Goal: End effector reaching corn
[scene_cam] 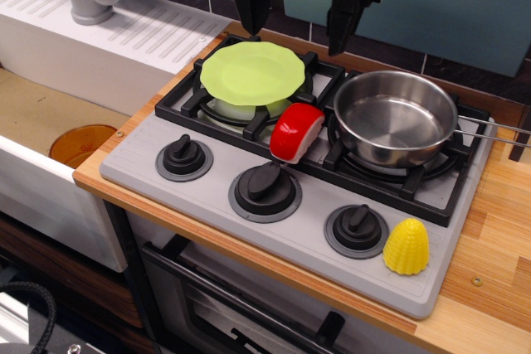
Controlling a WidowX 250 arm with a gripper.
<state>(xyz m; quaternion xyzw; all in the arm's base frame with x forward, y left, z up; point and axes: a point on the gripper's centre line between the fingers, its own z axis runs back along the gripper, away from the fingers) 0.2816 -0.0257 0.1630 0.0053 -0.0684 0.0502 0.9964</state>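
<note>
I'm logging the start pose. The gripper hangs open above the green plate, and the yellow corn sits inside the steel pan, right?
Not quite. The observation.image view shows the corn on the grey stove panel's front right corner, beside a knob, outside the steel pan. The gripper does hang open above the green plate.

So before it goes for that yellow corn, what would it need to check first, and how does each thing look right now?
1. Corn in plain view, upright at the stove's front right corner: ok.
2. Nothing on top of the corn: ok.
3. End effector open, fingers apart: ok.
4. End effector near the corn: not ok; it hangs at the back, above the green plate.
5. Way forward clear: cannot tell; the pan and the red-and-white toy lie between.
</note>
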